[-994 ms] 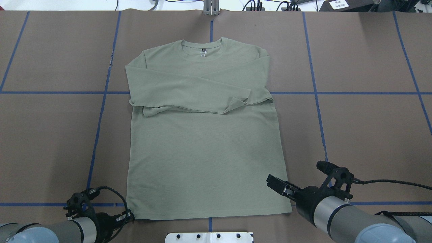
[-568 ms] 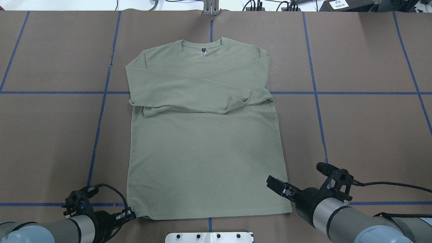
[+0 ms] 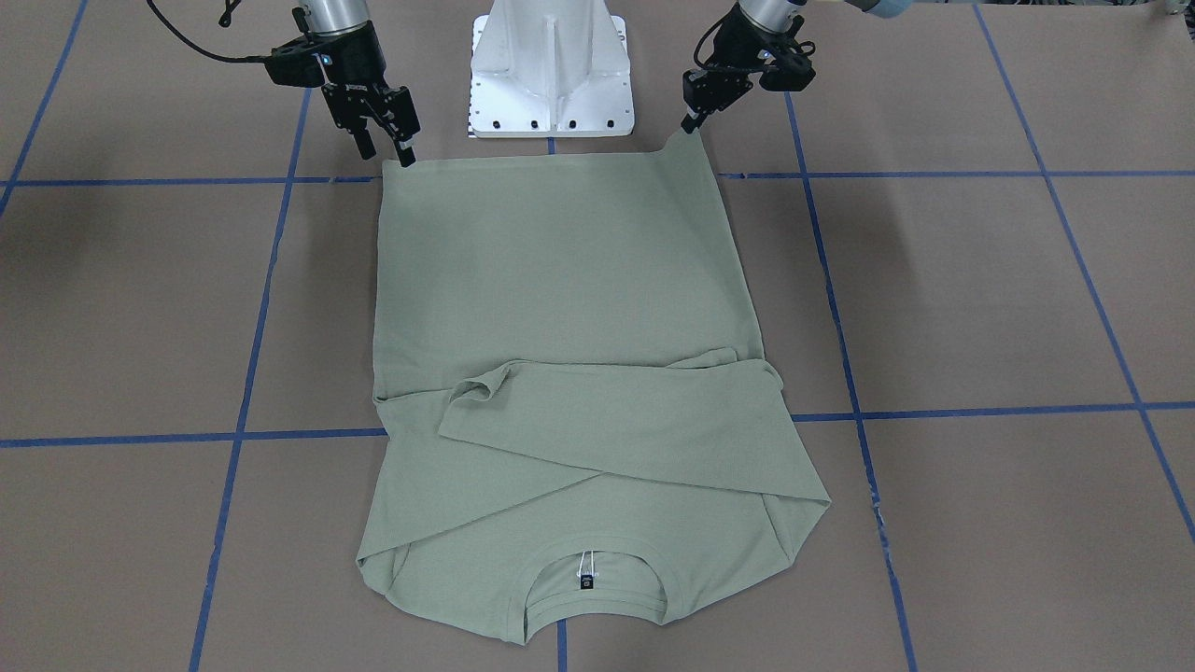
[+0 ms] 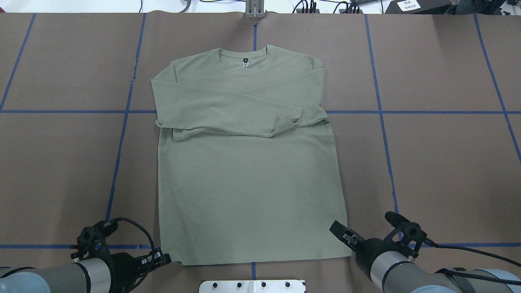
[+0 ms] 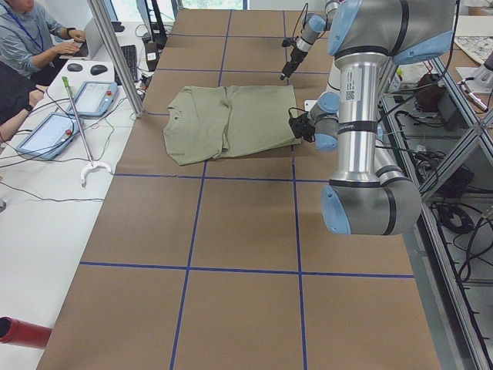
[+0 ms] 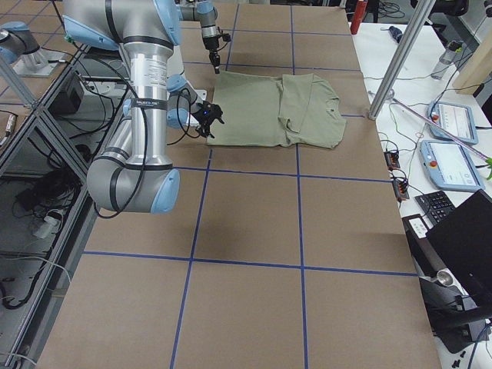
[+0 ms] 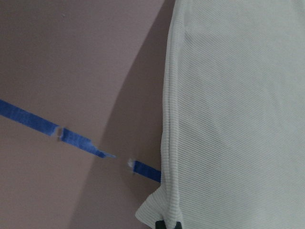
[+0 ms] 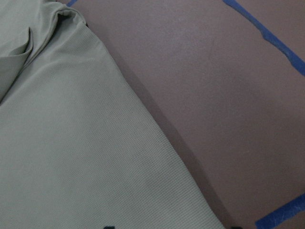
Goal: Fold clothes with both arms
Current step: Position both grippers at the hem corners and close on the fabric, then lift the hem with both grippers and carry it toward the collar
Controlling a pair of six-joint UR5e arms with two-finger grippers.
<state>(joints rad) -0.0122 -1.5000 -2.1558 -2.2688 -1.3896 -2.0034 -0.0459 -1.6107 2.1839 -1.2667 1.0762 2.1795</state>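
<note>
The pale green long-sleeved shirt (image 4: 248, 183) lies flat on the brown table, neck away from the robot, both sleeves folded across the chest (image 3: 616, 420). My left gripper (image 4: 166, 258) is shut on the hem's left corner, which rises to a small point under it in the front-facing view (image 3: 691, 124). The left wrist view shows that corner (image 7: 157, 212) right at the fingertips. My right gripper (image 4: 334, 227) stands open low over the hem's right corner; its two fingers (image 3: 366, 147) are clearly apart. In the right wrist view the shirt's side edge (image 8: 143, 124) runs between them.
The robot's white pedestal (image 3: 551, 65) stands just behind the hem. Blue tape lines (image 4: 380, 114) grid the table. Seated people (image 5: 23, 38) with tablets (image 5: 96, 96) and a metal post (image 5: 115, 54) are beyond the table's far edge.
The left gripper closed on the hem's left corner, and that corner was lifted. The right gripper drew back toward the robot and lower, nearer the hem's right corner.
</note>
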